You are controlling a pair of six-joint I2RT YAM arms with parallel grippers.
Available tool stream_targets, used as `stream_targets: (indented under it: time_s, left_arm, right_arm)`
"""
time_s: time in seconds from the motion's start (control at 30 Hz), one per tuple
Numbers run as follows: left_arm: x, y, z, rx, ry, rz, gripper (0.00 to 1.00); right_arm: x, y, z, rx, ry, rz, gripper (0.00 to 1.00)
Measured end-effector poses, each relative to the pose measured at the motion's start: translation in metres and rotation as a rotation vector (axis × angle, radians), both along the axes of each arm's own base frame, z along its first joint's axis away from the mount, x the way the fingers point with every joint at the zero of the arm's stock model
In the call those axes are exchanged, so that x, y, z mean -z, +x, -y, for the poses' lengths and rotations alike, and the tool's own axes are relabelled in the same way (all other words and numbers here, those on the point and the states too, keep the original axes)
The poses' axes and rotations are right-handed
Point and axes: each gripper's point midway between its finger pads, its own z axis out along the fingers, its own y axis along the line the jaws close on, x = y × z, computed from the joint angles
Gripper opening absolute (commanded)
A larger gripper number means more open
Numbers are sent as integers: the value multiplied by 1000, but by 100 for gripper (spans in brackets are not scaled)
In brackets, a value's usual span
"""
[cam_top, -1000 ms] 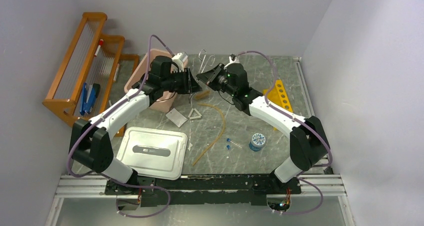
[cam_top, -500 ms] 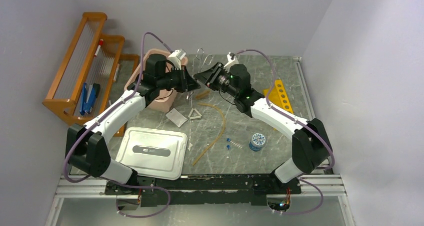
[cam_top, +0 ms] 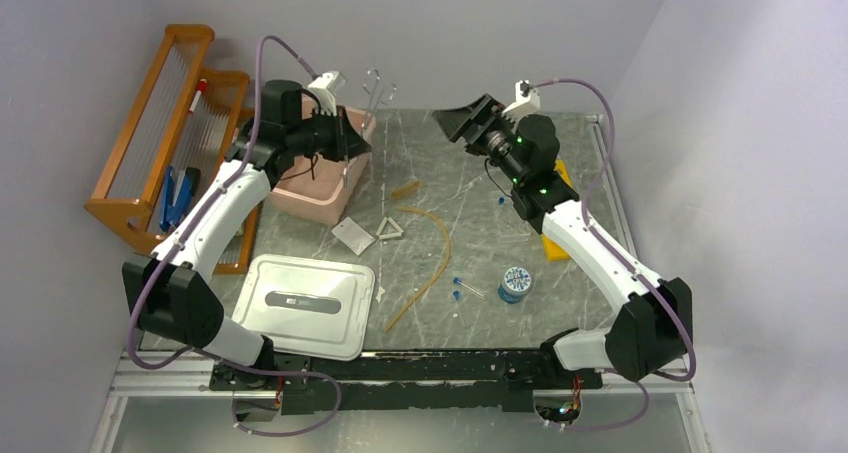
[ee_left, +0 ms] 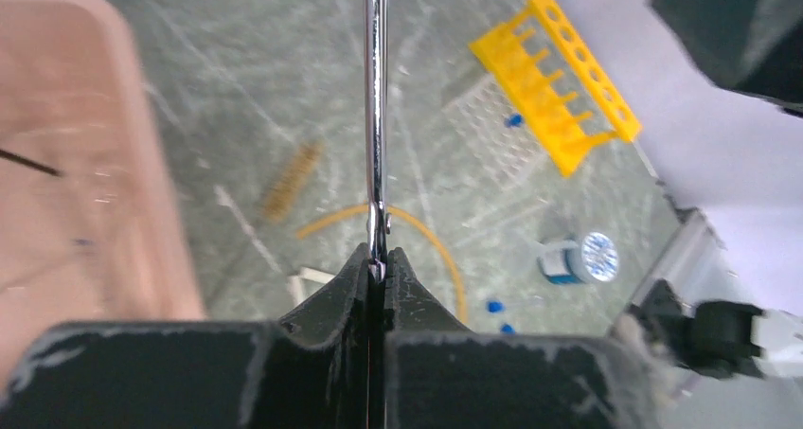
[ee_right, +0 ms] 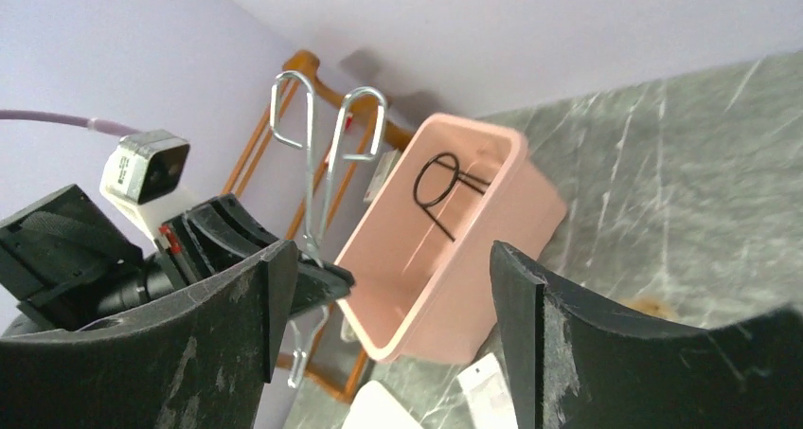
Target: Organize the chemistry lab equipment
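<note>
Near edge: the white lid (cam_top: 310, 303) lies flat on the desk (cam_top: 440, 168), lower left of the overhead view.
Middle ground: the long tan rubber tube (cam_top: 447, 243), blue-capped vials (cam_top: 456, 295), square gauze (cam_top: 352, 235) and wire triangle (cam_top: 390, 228) lie loose; I judge these unsorted.
Yellow tube rack (ee_left: 559, 88): right of centre, partly under my right arm.
Pink tub (ee_right: 445, 287): upper left, with the black tripod ring (ee_right: 440, 187) inside, so one item is done.
Left claw (ee_left: 377, 263): clamped on the metal tongs (ee_left: 376, 116), above the tub.
Right claw (ee_right: 388, 254): wide, holding nothing, upper centre.
Progress: early, I judge.

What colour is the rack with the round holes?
The tube rack is bright yellow, clearest in the left wrist view.
</note>
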Motion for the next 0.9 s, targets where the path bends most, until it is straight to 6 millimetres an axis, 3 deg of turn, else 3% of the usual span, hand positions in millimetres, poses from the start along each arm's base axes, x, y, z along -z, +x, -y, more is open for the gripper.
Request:
stream_targets:
  time_s: [0.1, 0.2, 0.43, 0.63, 0.9]
  left_arm:
    - [-7, 20, -21, -50, 73, 50, 5]
    - [6, 39, -48, -112, 162, 51, 5]
    - [83, 58, -100, -175, 352, -107, 5]
    - [128, 59, -107, -136, 433, -185, 5]
    - [158, 68, -107, -122, 466, -220, 5]
  right_arm:
    - [-8, 3, 14, 42, -14, 32, 77]
    - [-3, 3, 15, 46, -36, 23, 76]
    - [26, 4, 14, 41, -86, -66, 75]
    - [41, 4, 14, 38, -111, -115, 75]
    - [49, 6, 13, 38, -124, -137, 75]
